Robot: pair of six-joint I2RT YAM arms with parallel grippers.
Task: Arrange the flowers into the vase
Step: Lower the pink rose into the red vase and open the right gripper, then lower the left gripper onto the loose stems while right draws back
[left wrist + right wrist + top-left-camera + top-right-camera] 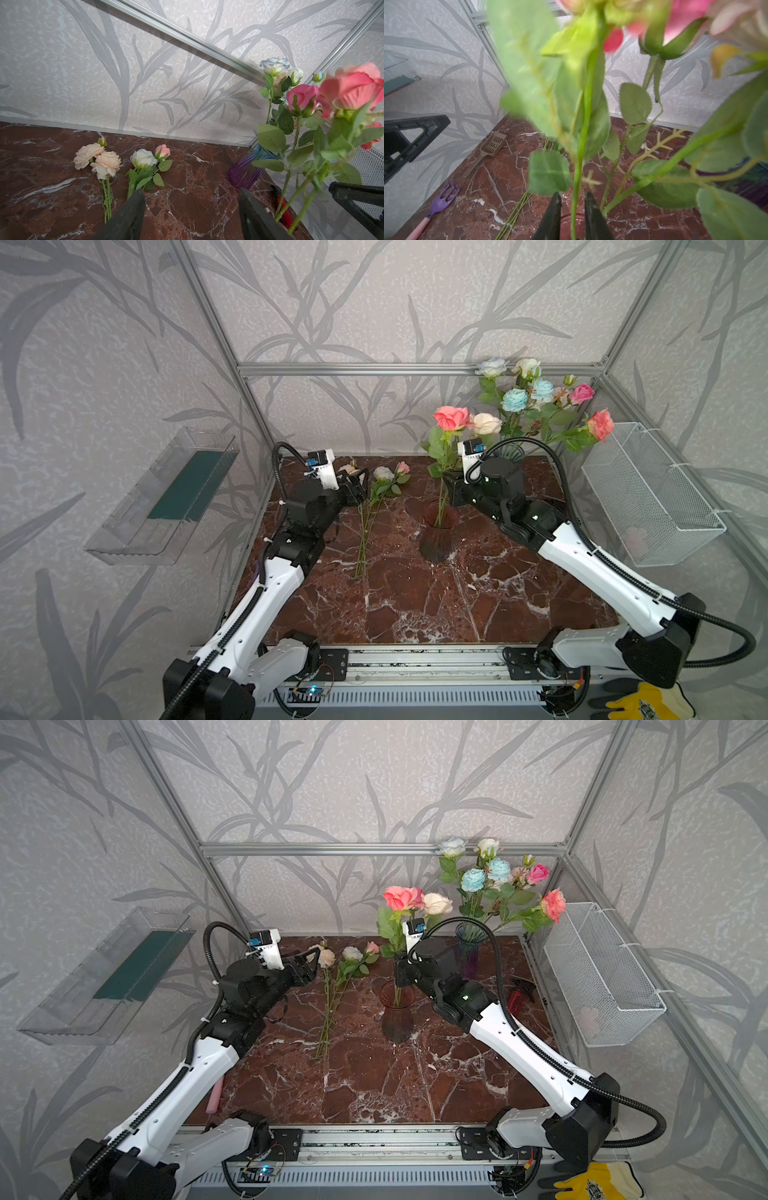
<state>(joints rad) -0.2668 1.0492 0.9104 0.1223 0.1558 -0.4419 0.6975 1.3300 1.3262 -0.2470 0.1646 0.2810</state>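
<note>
Loosely, right hand (573,200) brackets stem (576,182) above vase (566,218) rim.

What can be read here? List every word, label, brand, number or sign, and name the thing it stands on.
No text can be read in any view.
Yellow glove: a dark emblem, too blurred to read.
Left wrist camera's blue tag: marks too small to read.
Right wrist camera's blue tag: marks too small to read.
</note>
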